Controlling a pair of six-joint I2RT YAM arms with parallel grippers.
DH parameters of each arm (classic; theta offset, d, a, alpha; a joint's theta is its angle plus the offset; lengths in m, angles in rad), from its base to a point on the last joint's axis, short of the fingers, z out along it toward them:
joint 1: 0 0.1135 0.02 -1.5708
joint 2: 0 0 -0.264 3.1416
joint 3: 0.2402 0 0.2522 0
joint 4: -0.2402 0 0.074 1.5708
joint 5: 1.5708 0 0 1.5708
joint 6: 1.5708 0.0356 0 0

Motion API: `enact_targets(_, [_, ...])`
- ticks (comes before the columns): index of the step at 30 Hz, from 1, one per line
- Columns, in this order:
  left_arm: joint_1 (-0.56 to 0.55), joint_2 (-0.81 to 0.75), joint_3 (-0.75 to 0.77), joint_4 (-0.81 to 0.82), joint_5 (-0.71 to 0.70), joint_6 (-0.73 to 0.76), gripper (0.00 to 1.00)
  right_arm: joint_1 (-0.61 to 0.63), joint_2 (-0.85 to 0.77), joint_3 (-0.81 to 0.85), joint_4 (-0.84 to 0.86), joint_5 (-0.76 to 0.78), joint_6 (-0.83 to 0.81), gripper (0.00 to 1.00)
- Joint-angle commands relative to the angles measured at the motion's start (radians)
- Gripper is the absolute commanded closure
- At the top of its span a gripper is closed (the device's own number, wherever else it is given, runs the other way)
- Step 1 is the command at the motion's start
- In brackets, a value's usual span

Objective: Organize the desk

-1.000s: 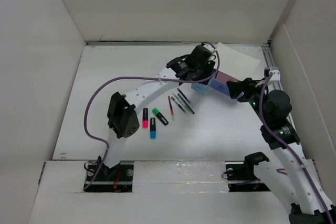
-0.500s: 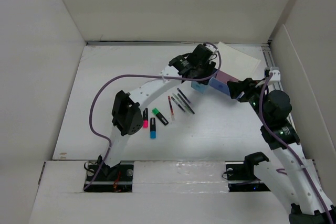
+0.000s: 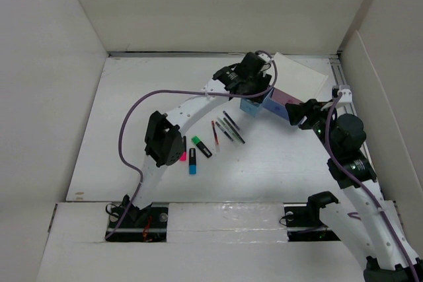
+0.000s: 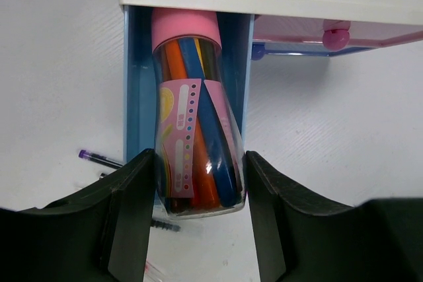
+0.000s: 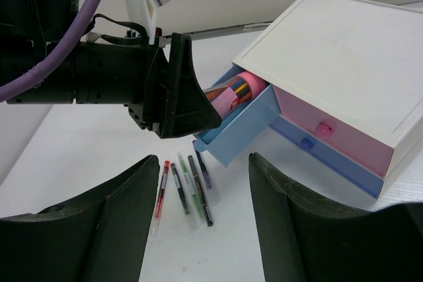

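Observation:
My left gripper is shut on a clear tube of coloured pens with a pink cap. The tube lies in the open light-blue drawer of a small white drawer box, its cap end under the box top. The right wrist view shows the tube, the drawer and the left gripper. My right gripper is open and empty, hovering over the white desk right of the drawer.
Several loose pens lie on the desk in front of the drawer, also in the right wrist view. Green and blue highlighters lie left of them, a pink one partly under the left arm. White panels wall the desk.
The left arm's elbow has swung right and forward, and the left gripper has edged toward the box with the tube. The right arm has barely moved.

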Motion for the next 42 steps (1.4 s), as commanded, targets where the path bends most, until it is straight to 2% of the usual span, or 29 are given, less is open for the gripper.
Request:
enact_targets(1, [0.000, -0.028, 0.044, 0.065, 0.022, 0.004, 0.72, 0.010, -0.003, -0.007, 0.045, -0.007, 0.003, 0.38])
enact_targets(2, [0.000, -0.030, 0.035, 0.068, 0.023, 0.004, 0.63, 0.010, -0.001, -0.009, 0.045, -0.008, 0.004, 0.38])
enact_targets(7, [0.000, -0.114, -0.035, 0.124, 0.008, -0.007, 0.44, 0.010, 0.008, -0.012, 0.053, -0.010, 0.004, 0.38])
enact_targets(11, [0.000, -0.199, -0.077, 0.169, -0.012, 0.001, 0.23, 0.010, 0.014, -0.010, 0.057, -0.008, 0.004, 0.38])
enact_targets(13, [0.000, -0.217, -0.068, 0.163, -0.047, 0.007, 0.22, 0.010, 0.016, -0.007, 0.056, -0.008, 0.004, 0.38])
enact_targets(14, [0.000, -0.222, -0.065, 0.155, -0.062, 0.007, 0.27, 0.010, 0.014, -0.007, 0.057, -0.007, 0.004, 0.38])
enact_targets(16, [0.000, -0.260, -0.080, 0.166, -0.115, 0.001, 0.45, 0.010, 0.008, -0.007, 0.056, -0.002, 0.004, 0.38])
enact_targets(17, [0.000, -0.280, -0.136, 0.186, -0.133, -0.004, 0.67, 0.010, 0.008, -0.006, 0.054, 0.003, 0.001, 0.38])
enact_targets(19, [-0.012, -0.382, -0.230, 0.280, -0.188, -0.030, 0.91, 0.010, 0.005, -0.004, 0.051, 0.007, 0.000, 0.55])
enact_targets(20, [-0.012, -0.425, -0.352, 0.316, -0.196, -0.038, 1.00, 0.010, 0.005, -0.005, 0.051, 0.007, -0.003, 0.64])
enact_targets(21, [-0.012, -0.468, -0.418, 0.357, -0.204, -0.047, 1.00, 0.010, 0.008, -0.006, 0.051, 0.007, -0.006, 0.85])
enact_targets(22, [-0.012, -0.551, -0.550, 0.431, -0.207, -0.070, 1.00, 0.010, 0.011, -0.009, 0.048, 0.004, -0.011, 0.92])
enact_targets(23, [-0.012, -0.588, -0.609, 0.460, -0.207, -0.084, 1.00, 0.010, 0.023, -0.010, 0.048, 0.003, -0.014, 0.98])
enact_targets(24, [-0.012, -0.622, -0.672, 0.488, -0.210, -0.093, 1.00, 0.010, 0.030, -0.012, 0.047, 0.003, -0.019, 1.00])
enact_targets(28, [-0.012, -0.741, -0.957, 0.600, -0.185, -0.157, 1.00, 0.010, 0.060, -0.024, 0.062, -0.019, -0.020, 1.00])
enact_targets(32, [-0.021, -0.759, -1.089, 0.715, -0.126, -0.197, 1.00, 0.010, 0.092, -0.032, 0.100, -0.022, -0.006, 1.00])
enact_targets(36, [-0.032, -0.684, -1.088, 0.779, -0.092, -0.211, 1.00, 0.010, 0.134, -0.018, 0.122, 0.000, -0.006, 1.00])
enact_targets(42, [-0.041, -0.538, -0.999, 0.824, -0.060, -0.194, 1.00, 0.010, 0.204, 0.008, 0.139, 0.024, -0.006, 1.00])
